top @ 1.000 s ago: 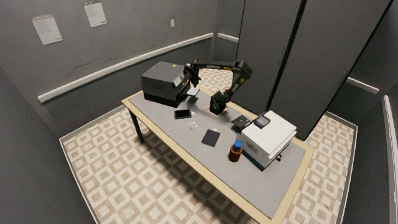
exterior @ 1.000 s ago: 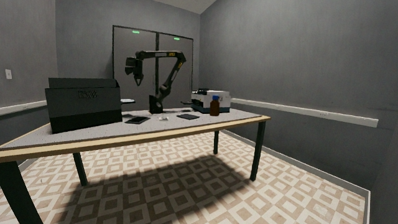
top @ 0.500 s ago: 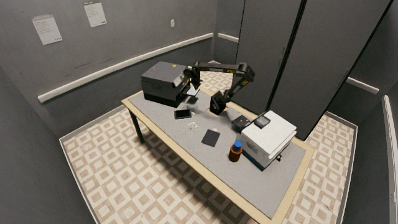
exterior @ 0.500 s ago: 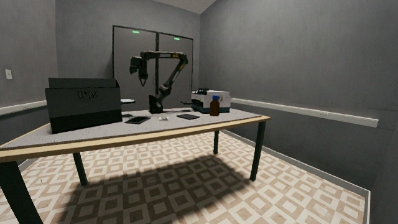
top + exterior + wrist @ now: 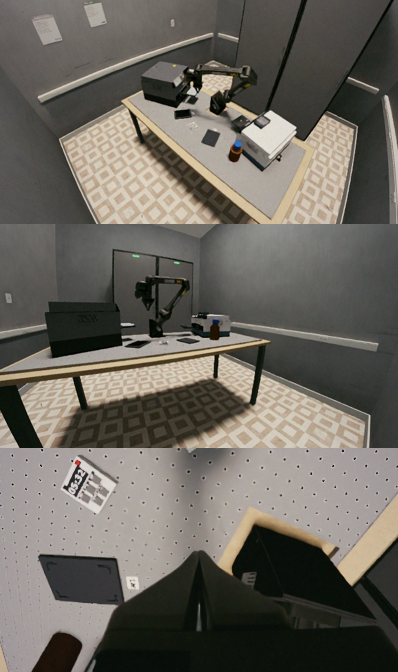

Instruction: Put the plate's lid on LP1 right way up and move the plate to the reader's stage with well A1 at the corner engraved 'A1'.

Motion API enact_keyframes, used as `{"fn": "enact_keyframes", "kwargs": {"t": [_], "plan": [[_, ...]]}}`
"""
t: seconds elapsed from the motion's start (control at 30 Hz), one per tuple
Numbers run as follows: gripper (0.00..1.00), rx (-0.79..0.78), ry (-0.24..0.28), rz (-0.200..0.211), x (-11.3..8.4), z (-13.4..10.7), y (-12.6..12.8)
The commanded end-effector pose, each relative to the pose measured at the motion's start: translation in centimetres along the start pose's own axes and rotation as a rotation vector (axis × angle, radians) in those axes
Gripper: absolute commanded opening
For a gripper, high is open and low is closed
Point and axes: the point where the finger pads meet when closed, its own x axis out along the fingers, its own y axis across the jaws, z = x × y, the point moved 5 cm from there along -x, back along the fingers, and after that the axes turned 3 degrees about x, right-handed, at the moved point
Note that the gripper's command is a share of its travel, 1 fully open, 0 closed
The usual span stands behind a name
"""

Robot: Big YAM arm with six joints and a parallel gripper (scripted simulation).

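The pincer (image 5: 198,90) (image 5: 148,309) (image 5: 198,560) is fully closed with nothing gripped, probably for clearance after placing. Below and beside it, what appears to be the plate (image 5: 191,91) (image 5: 127,324) lies flat on the reader's stage, presumably for reading; its long axis and A1 direction cannot be told.

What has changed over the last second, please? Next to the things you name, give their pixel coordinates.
The end effector (image 5: 198,91) (image 5: 148,308) (image 5: 198,560), shut on nothing, moved right in the exterior view, away from the dark machine (image 5: 163,88) (image 5: 84,331); the elbow (image 5: 250,74) (image 5: 186,283) followed. The bottle (image 5: 234,155) (image 5: 214,331) (image 5: 57,653) and both machines stayed put.
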Motion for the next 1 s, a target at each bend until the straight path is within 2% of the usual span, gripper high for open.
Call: {"fn": "enact_keyframes", "kwargs": {"t": [0.0,0.1,0.2,0.37,0.47,0.6,0.77,0.9,0.97], "plan": [[0.0,-0.168,-0.012,0.003,-0.7,-1.1,1.1],[0.0,-0.253,0.011,-0.007,0.1,-1.9,1.3],[0.0,-0.254,0.005,0.003,0.0,-1.8,1.4],[0.0,-0.421,0.008,0.0,0.4,-3.9,2.9],[0.0,-0.511,-0.005,0.0,0.0,-4.3,3.6],[0.0,-0.61,0.011,0.003,0.7,-5.9,4.1],[0.0,-0.658,0.009,0.01,0.8,-5.8,4.2],[0.0,-0.793,0.019,0.005,1.5,-7.8,5.2],[0.0,-0.852,0.012,0.002,1.1,-7.4,5.1]]}}
